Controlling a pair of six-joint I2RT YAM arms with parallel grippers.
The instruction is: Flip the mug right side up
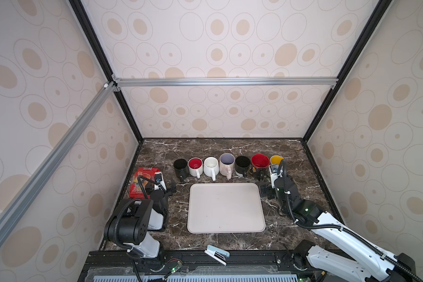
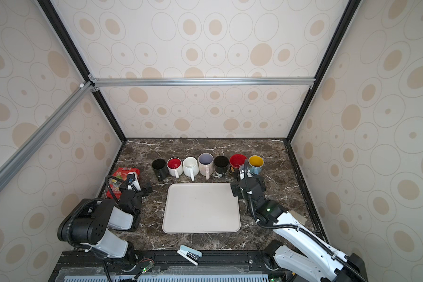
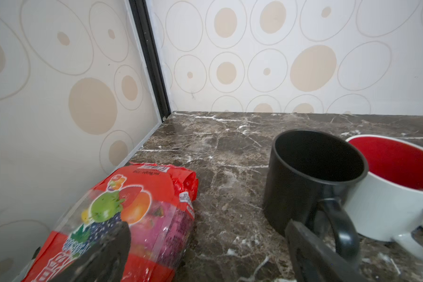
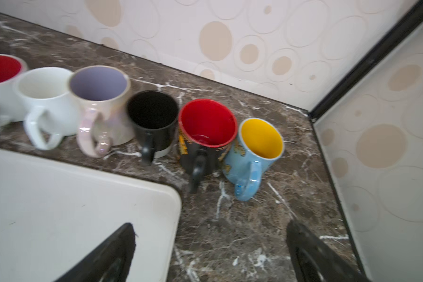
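Several mugs stand in a row at the back of the table, all with their openings up and handles toward the front. From the left they run from a black mug (image 1: pixel 180 166) to a blue mug with a yellow inside (image 1: pixel 276 161). None of them shows upside down. My left gripper (image 1: pixel 172 189) is open low over the table, just in front of the black mug (image 3: pixel 313 175), with nothing between its fingers. My right gripper (image 1: pixel 266 191) is open in front of the blue mug (image 4: pixel 254 149) and the red-inside black mug (image 4: pixel 206 131), by the tray's far right corner, and holds nothing.
A white tray (image 1: pixel 226 207) lies in the middle of the marble table. A red snack bag (image 1: pixel 144 180) lies by the left wall beside my left gripper (image 3: pixel 205 244). A small white and blue stapler (image 1: pixel 216 254) sits on the front rail. Walls enclose three sides.
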